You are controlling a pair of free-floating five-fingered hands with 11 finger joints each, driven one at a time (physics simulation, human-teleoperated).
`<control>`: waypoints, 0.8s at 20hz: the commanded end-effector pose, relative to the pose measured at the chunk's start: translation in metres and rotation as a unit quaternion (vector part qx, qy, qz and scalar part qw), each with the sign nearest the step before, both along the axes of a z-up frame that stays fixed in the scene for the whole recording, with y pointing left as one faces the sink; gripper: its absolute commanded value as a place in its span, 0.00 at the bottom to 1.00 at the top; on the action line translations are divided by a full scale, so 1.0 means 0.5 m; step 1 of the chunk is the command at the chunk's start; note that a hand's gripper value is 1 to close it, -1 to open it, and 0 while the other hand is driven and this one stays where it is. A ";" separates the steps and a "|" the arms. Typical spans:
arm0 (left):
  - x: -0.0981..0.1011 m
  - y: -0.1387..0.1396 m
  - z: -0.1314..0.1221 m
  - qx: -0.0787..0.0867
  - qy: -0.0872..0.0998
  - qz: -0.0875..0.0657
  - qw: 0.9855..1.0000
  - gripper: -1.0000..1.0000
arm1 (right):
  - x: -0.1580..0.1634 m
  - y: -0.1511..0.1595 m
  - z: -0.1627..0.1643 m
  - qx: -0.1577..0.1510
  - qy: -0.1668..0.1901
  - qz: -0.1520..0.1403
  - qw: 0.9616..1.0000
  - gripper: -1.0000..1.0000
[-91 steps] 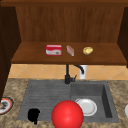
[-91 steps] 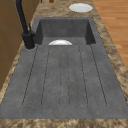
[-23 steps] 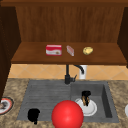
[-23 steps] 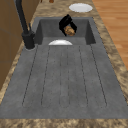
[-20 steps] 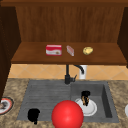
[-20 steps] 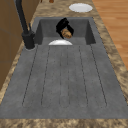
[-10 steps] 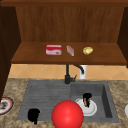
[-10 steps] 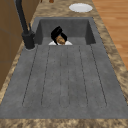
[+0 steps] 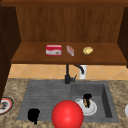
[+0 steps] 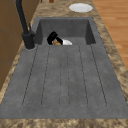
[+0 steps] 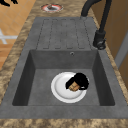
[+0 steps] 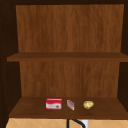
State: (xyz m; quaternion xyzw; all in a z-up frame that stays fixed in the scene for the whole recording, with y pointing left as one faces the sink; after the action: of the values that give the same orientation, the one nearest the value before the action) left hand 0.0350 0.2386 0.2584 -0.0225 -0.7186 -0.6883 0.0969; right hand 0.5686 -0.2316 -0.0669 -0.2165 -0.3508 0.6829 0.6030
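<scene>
Right hand (image 9: pixel 86 97) down in the sink basin (image 9: pixel 106 100), fingers curled round a small brown object (image 11: pixel 74 86), too small to tell what it is. Directly beneath the hand, a white plate (image 11: pixel 58 88) flat on the basin floor, with the brown object just above or touching its middle; cannot tell which. Same hand (image 10: pixel 53 38) seen from the left side, low over the middle of the basin, plate edge (image 10: pixel 67 42) poking out beside it. Behind the hand and off to its left, black faucet (image 9: pixel 67 75) at the sink's back rim. Well to its left, grooved drainboard (image 9: pixel 45 95). Close beside it in the front view, a big red ball (image 9: pixel 67 115), toward the camera. Left hand (image 9: pixel 33 115) idle out in front of the counter, far from the right hand; fingers not readable. Above the right hand, wooden shelf (image 9: pixel 32 56) carrying a red box (image 9: pixel 53 50), a small pink packet (image 9: pixel 70 50) and a yellowish round item (image 9: pixel 87 50).
</scene>
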 end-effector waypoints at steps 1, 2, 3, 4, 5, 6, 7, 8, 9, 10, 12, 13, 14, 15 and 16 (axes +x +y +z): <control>0.000 0.000 0.000 0.000 0.000 0.000 1.000 0.50 | 0.030 0.000 -0.048 0.003 -0.004 0.016 1.000 1.00; 0.000 0.000 0.000 0.000 0.000 0.000 1.000 0.50 | 0.037 -0.001 -0.051 0.008 0.006 0.018 1.000 1.00; 0.000 0.000 0.000 0.000 0.000 0.000 1.000 0.50 | 0.044 -0.003 -0.056 0.011 0.016 0.021 1.000 1.00; 0.000 0.000 0.000 0.000 0.000 0.000 1.000 0.50 | 0.048 -0.004 -0.063 0.013 0.026 0.024 0.999 1.00; 0.000 0.000 0.000 0.000 0.000 0.000 1.000 0.50 | 0.052 -0.006 -0.067 0.014 0.036 0.026 0.999 1.00; 0.000 0.000 0.000 0.000 0.000 0.000 1.000 0.50 | 0.040 -0.008 -0.068 0.017 0.045 0.028 0.998 1.00; 0.000 0.000 0.000 0.000 0.000 0.000 1.000 0.50 | 0.009 0.000 -0.063 0.026 0.051 0.026 0.998 1.00; 0.000 0.000 0.000 0.000 0.000 0.000 1.000 0.50 | -0.005 0.000 -0.055 0.030 0.058 0.023 0.998 1.00; 0.000 0.000 0.000 0.000 0.000 0.000 1.000 0.50 | -0.009 0.000 -0.046 0.033 0.055 0.020 0.998 1.00; 0.000 0.000 0.000 0.000 0.000 0.000 1.000 0.50 | -0.012 0.001 -0.036 0.035 0.055 0.019 0.998 1.00; 0.000 0.000 0.000 0.000 0.000 0.000 1.000 0.50 | -0.024 0.001 -0.024 0.035 0.044 0.017 0.998 1.00; 0.000 0.000 0.000 0.000 0.000 0.000 1.000 0.50 | -0.031 0.001 -0.018 0.035 0.036 0.017 0.999 1.00; 0.000 0.000 0.000 0.000 0.000 0.000 1.000 0.50 | -0.036 0.000 -0.014 0.032 0.024 0.018 0.999 1.00; 0.000 0.000 0.000 0.000 0.000 0.000 1.000 0.50 | -0.025 -0.002 -0.009 0.029 0.015 0.020 0.999 1.00; 0.000 0.000 0.000 0.000 0.000 0.000 1.000 0.50 | -0.019 -0.005 -0.005 0.027 0.008 0.024 0.999 1.00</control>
State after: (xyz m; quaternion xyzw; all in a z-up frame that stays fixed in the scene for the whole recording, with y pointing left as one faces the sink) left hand 0.0350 0.2386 0.2584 -0.0225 -0.7186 -0.6883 0.0969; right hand 0.5657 -0.2371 -0.0666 -0.2067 -0.3713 0.6850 0.5917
